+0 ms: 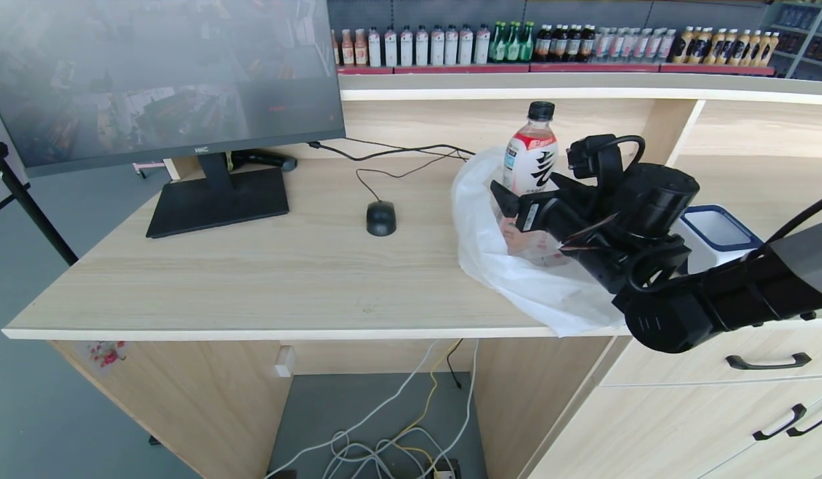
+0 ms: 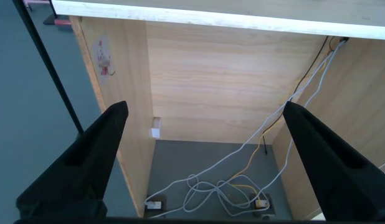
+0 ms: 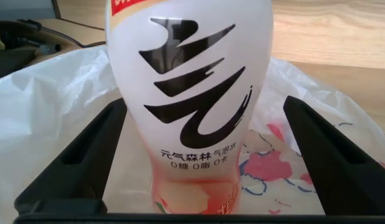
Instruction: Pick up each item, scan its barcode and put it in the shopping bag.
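Note:
A white drink bottle [image 1: 531, 159] with a black cap and a pink-and-white label stands upright in the mouth of the white plastic shopping bag [image 1: 517, 279] on the right part of the wooden counter. My right gripper [image 1: 517, 199] is at the bottle's lower half. In the right wrist view the bottle [image 3: 192, 106] stands between the spread fingers [image 3: 86, 168] of the right gripper [image 3: 205, 102], which is open, with a small gap on one side. Pink flowers are printed on the bag [image 3: 49, 99]. My left gripper [image 2: 205, 106] hangs open below the counter's edge.
A monitor [image 1: 165, 73] stands at the back left, with a black handheld scanner [image 1: 265, 159] behind its base and a mouse [image 1: 381, 218] mid-counter. A blue-rimmed white box [image 1: 717, 229] sits right of the bag. Cables [image 2: 230, 186] lie on the floor under the counter.

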Robot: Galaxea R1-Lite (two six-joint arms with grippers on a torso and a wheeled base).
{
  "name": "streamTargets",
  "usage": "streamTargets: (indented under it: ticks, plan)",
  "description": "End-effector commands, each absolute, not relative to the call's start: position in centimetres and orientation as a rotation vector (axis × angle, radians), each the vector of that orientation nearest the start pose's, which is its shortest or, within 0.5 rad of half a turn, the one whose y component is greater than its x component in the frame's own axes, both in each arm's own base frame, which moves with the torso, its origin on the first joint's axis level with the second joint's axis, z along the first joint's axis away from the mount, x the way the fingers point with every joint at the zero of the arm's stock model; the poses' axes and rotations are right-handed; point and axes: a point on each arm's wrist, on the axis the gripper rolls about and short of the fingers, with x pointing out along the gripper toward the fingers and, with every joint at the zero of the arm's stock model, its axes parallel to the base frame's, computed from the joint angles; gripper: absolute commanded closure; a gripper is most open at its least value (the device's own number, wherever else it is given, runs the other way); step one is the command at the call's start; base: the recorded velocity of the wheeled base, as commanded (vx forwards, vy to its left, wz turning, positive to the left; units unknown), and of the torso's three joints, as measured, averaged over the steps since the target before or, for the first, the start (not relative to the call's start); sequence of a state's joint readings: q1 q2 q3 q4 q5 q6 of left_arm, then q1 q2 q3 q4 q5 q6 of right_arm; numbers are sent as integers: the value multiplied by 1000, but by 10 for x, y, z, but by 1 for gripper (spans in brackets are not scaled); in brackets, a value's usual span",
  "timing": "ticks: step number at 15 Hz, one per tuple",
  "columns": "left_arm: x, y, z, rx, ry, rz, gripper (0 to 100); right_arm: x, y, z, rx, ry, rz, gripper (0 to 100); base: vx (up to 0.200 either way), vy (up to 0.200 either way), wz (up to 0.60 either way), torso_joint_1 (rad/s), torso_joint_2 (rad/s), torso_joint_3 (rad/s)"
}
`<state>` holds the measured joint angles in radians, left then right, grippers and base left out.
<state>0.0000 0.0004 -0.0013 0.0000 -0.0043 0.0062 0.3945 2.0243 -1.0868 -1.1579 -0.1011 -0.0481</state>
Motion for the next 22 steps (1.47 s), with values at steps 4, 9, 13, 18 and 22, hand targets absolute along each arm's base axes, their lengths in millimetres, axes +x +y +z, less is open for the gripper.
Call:
streamTargets:
  ticks: [4,9,13,18,22]
  plan:
    - [-23,0,76,8,-2,-5,0,341,142,208,17,-222,297,0,0,0,0,0,0,0]
    - [-23,0,76,8,-2,-5,0,310,144,216,46,-224,337,0,0,0,0,0,0,0]
    - [-23,0,75,6,0,-5,0,277,148,204,65,-249,389,0,0,0,0,0,0,0]
    - [-23,0,76,6,-2,-5,0,251,141,178,70,-261,411,0,0,0,0,0,0,0]
    - [-23,0,76,3,-2,-5,0,249,140,175,66,-255,417,0,0,0,0,0,0,0]
